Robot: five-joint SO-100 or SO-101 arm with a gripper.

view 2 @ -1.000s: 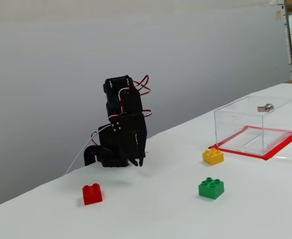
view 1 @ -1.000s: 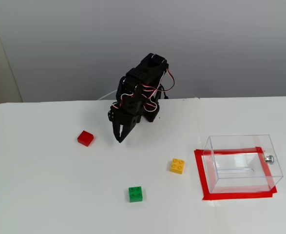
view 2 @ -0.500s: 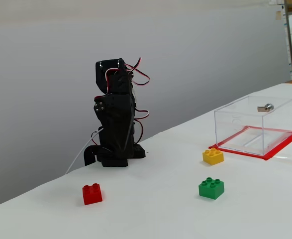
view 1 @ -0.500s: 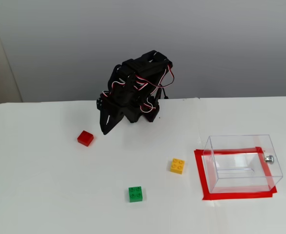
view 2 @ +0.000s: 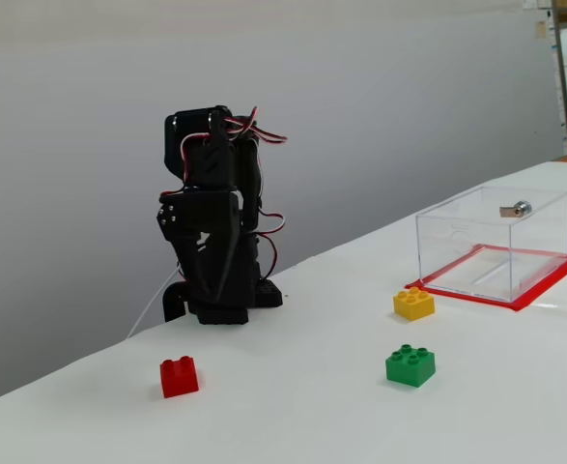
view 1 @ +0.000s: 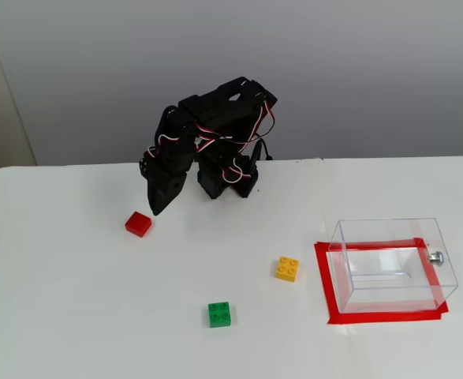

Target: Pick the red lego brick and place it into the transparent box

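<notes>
Zero steps of the actual pick are finished, by my read. Red lego brick [view 1: 138, 224] sits flat on the white worktop [view 1: 73, 316], untouched, with bare surface all round it in both fixed views. Transparent box [view 1: 393, 264] is empty, standing inside a red tape outline [view 1: 326, 284] well off to the right in the higher fixed view, small metal knob [view 1: 435, 257] on its right wall.

Gripper [view 1: 157, 207] hangs tip-down just up and right of the brick in that view, close but not touching. Side-on fixed view puts the gripper [view 2: 212, 295] in front of the arm base, with the brick [view 2: 179, 376] lower and nearer the camera, clear gap between them. Fingers look drawn together to a narrow point, nothing between them; black on black, so I cannot tell for sure whether there is a small gap.

Yellow brick [view 1: 287, 268] lies near the box's left side; green brick [view 1: 220, 313] lies nearer the camera, between the red brick and the box. Neither is in the direct line from gripper to red brick.

Left to do, judging from this: open the fingers, come down over the brick, close, lift, carry across past yellow to the box, release inside. So this is the approach stage only, and nearly the whole task remains.
</notes>
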